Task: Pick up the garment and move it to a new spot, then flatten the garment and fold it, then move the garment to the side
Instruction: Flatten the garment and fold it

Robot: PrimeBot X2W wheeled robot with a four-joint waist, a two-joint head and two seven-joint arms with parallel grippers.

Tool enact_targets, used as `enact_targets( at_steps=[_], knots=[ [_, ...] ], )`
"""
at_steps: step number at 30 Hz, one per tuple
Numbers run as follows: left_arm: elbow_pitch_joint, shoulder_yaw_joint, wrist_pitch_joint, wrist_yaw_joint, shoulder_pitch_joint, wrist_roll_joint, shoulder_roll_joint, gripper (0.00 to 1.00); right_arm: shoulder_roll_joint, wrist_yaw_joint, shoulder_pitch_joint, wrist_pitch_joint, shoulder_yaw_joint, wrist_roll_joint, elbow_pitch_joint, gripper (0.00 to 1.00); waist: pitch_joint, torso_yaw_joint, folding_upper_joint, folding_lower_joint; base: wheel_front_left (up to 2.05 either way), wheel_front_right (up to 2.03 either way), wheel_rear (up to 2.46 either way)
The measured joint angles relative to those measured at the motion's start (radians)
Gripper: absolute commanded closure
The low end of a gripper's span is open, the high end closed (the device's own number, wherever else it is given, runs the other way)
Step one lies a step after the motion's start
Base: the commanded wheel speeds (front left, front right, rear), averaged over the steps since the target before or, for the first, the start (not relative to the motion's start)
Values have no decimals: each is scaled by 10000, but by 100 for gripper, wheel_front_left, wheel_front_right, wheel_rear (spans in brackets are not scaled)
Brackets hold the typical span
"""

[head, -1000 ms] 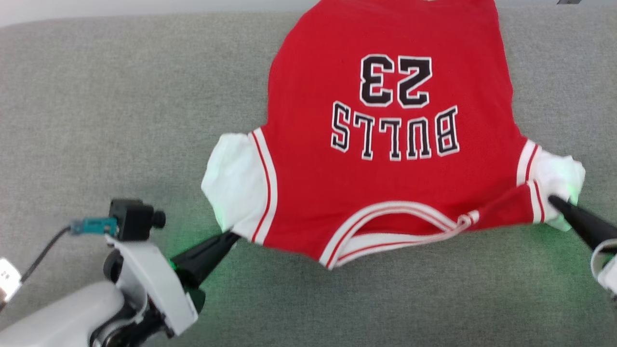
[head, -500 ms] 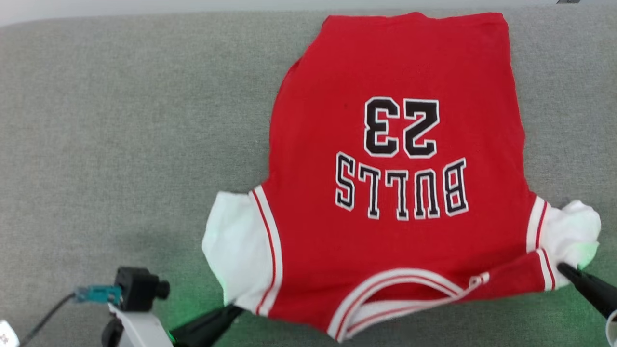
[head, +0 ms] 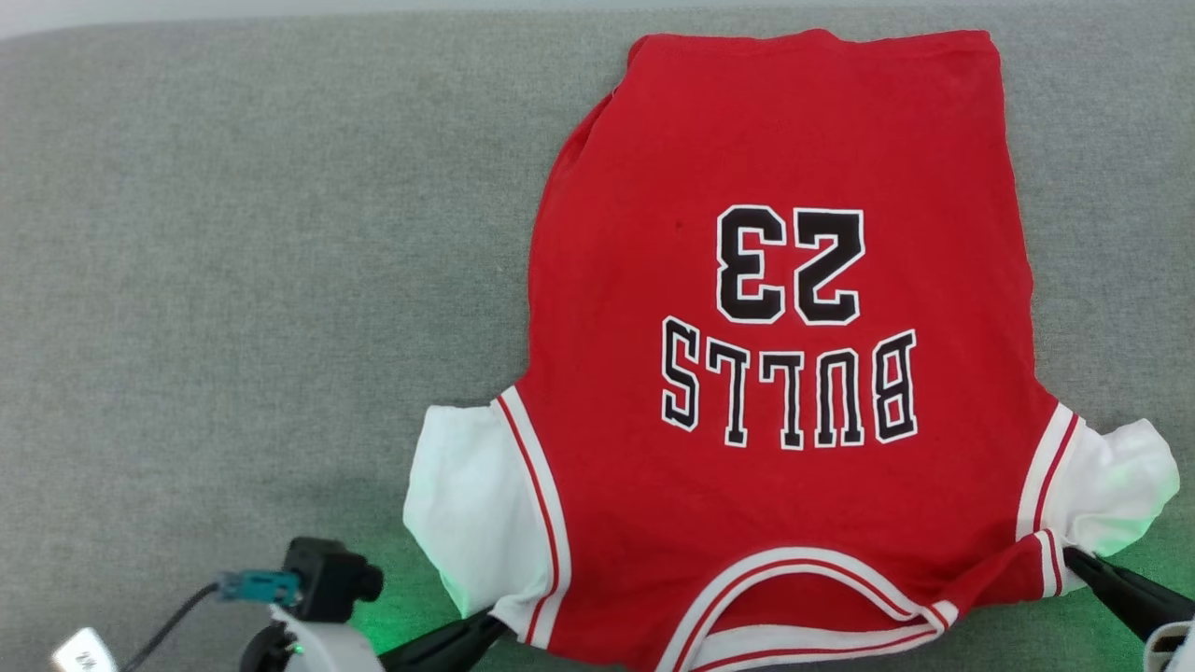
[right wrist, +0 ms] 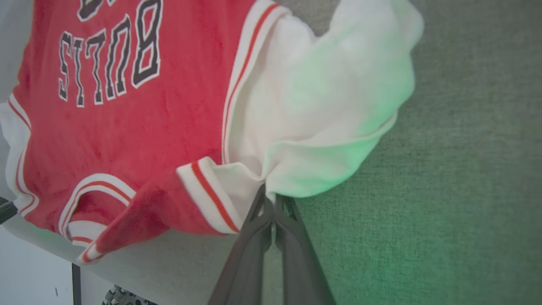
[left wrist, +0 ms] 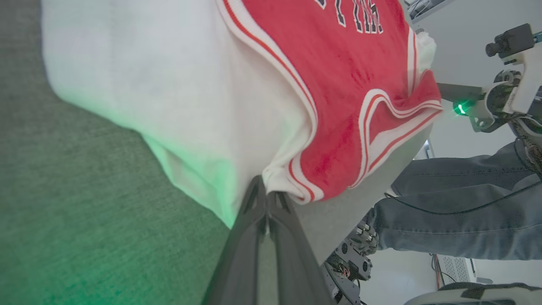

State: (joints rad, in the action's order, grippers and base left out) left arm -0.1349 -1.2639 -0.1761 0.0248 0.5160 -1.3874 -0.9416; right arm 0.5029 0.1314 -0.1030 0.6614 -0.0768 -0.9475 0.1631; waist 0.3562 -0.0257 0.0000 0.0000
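The garment (head: 775, 373) lies face up on the grey cloth-covered surface (head: 233, 280). It fills the centre and right of the head view, with the hem at the top of the frame and the neckline at the bottom edge.

The left gripper (left wrist: 266, 197) is pinched tight on the shoulder seam beside the left sleeve (head: 471, 523), at the lower middle of the frame. The right gripper (right wrist: 270, 192) is clamped the same way on the bunched cloth where the right sleeve (head: 1120, 485) joins the body, at the lower right.

This looks like the flattening step. To do it well, I'd say both arms should draw evenly and low, spreading outward a little so the cloth between them goes taut. The right shoulder wants most care: a flap of red with striped trim is folded over there. From the wrist views the collar sits right at the surface's edge, so pulling much further risks dragging it off.

Counted: one garment, two white sleeves, two grippers, and one person's legs (left wrist: 457, 212) in jeans at the right of the left wrist view.
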Motion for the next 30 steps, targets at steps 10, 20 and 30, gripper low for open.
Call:
enact_targets(
  at_steps=[10, 20, 30],
  knots=[
    [2138, -12, 8, 418, 166, 326, 1528, 100, 295, 8, 754, -848, 1172, 1089, -1279, 56, -59, -11, 0, 0, 0, 0, 0],
    [2631, -10, -211, 665, 45, 328, 1737, 100, 947, 4, 957, -1438, 1885, 1400, -1208, 0, -252, -304, 0, 0, 0, 0, 0],
    [2382, 36, -351, 591, 12, 527, 1743, 100, 2148, 0, 214, -437, 117, 291, 1321, 0, -202, -383, 0, 0, 0, 0, 0]
  ],
)
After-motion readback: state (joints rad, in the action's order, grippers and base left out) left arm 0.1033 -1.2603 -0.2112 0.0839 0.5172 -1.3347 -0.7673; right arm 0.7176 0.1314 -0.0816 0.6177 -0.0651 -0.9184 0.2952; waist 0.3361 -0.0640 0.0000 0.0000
